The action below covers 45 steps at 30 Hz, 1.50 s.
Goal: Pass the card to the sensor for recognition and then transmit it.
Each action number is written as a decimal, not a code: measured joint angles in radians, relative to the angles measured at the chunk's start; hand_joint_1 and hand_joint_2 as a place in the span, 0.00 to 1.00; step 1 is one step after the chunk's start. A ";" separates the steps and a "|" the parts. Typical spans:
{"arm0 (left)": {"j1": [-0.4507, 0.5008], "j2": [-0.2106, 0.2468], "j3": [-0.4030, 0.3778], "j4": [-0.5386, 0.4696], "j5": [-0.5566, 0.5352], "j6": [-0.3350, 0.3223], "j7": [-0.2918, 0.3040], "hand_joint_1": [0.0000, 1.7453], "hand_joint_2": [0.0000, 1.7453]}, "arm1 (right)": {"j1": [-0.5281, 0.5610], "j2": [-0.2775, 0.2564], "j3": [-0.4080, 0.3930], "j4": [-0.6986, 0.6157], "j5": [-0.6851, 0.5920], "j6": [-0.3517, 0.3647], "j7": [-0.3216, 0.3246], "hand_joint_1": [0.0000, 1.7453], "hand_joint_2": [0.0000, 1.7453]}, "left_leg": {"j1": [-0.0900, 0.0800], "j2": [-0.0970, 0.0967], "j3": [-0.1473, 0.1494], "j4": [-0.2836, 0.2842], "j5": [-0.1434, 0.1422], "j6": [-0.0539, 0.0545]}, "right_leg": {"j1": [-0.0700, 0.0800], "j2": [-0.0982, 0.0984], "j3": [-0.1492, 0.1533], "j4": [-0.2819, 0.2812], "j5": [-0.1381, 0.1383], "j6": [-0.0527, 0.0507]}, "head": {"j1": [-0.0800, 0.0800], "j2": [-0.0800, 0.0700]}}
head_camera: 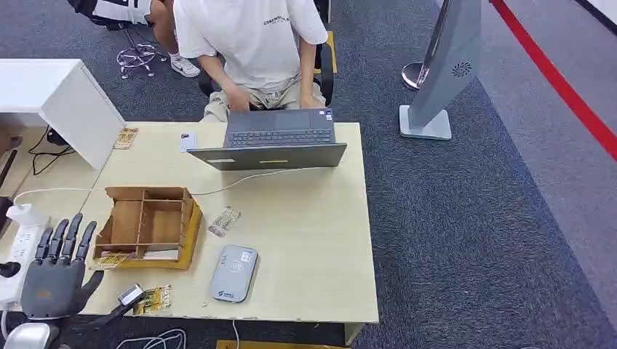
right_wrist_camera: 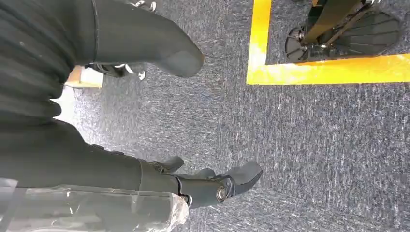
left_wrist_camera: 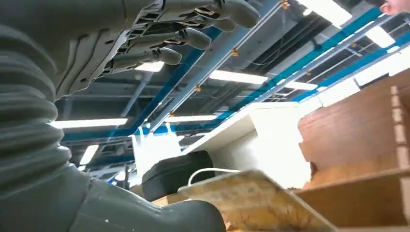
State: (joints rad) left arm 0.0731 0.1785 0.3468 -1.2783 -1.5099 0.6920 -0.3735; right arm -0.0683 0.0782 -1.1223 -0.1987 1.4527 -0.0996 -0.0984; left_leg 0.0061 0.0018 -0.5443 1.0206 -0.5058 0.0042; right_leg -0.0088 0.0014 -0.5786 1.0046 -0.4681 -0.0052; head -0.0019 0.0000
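A yellow patterned card [head_camera: 154, 299] lies at the desk's front left edge; in the left wrist view the card [left_wrist_camera: 251, 198] at the wooden box's front corner sits just beyond my thumb [left_wrist_camera: 159, 215]. The grey sensor pad [head_camera: 233, 273] lies flat to the card's right. My left hand [head_camera: 58, 273] is raised at the desk's front left corner, left of the card, fingers [left_wrist_camera: 193, 29] spread and holding nothing. My right hand [right_wrist_camera: 72, 145] hangs over the carpet, thumb and fingers [right_wrist_camera: 217, 186] apart and empty.
A wooden compartment box [head_camera: 149, 224] stands behind the card, with another card [head_camera: 108, 260] at its front corner. A clear holder [head_camera: 224, 220], an open laptop [head_camera: 276, 145] and a seated person [head_camera: 251, 43] are further back. A white power strip [head_camera: 18, 251] lies on the left.
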 joint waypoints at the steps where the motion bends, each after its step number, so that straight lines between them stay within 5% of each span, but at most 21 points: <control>1: -0.002 0.000 -0.003 0.002 0.000 0.000 0.005 0.00 1.00 | -0.001 0.000 0.000 0.000 0.000 0.001 0.000 0.00 1.00 | 0.000 0.000 0.000 0.000 0.000 0.000 | 0.000 0.000 0.000 0.000 0.000 0.000 | 0.000 0.000; 20: -0.023 0.002 -0.050 0.045 0.019 0.000 0.051 0.00 1.00 | 0.000 0.000 0.000 0.002 -0.001 0.002 0.001 0.00 1.00 | 0.000 0.000 0.000 0.000 0.000 0.000 | 0.000 0.000 0.000 0.000 0.000 0.000 | 0.000 0.000; 21: -0.024 0.002 -0.052 0.048 0.020 0.000 0.052 1.00 1.00 | 0.000 0.000 0.000 0.002 -0.001 0.002 0.001 0.00 1.00 | 0.000 0.000 0.000 0.000 0.000 0.000 | 0.000 0.000 0.000 0.000 0.000 0.000 | 0.000 0.000; 45: -0.077 0.012 -0.092 0.194 0.100 0.002 0.056 1.00 1.00 | 0.000 0.000 0.000 0.002 -0.004 -0.009 0.006 0.00 1.00 | 0.000 0.000 0.000 0.000 0.000 0.000 | 0.000 0.000 0.000 0.000 0.000 0.000 | 0.000 0.000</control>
State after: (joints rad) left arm -0.0043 0.1904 0.2545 -1.0841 -1.4095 0.6943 -0.3174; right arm -0.0681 0.0782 -1.1223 -0.1972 1.4488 -0.1083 -0.0927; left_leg 0.0060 0.0021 -0.5443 1.0206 -0.5057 0.0041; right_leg -0.0088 0.0015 -0.5787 1.0045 -0.4680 -0.0053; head -0.0019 0.0000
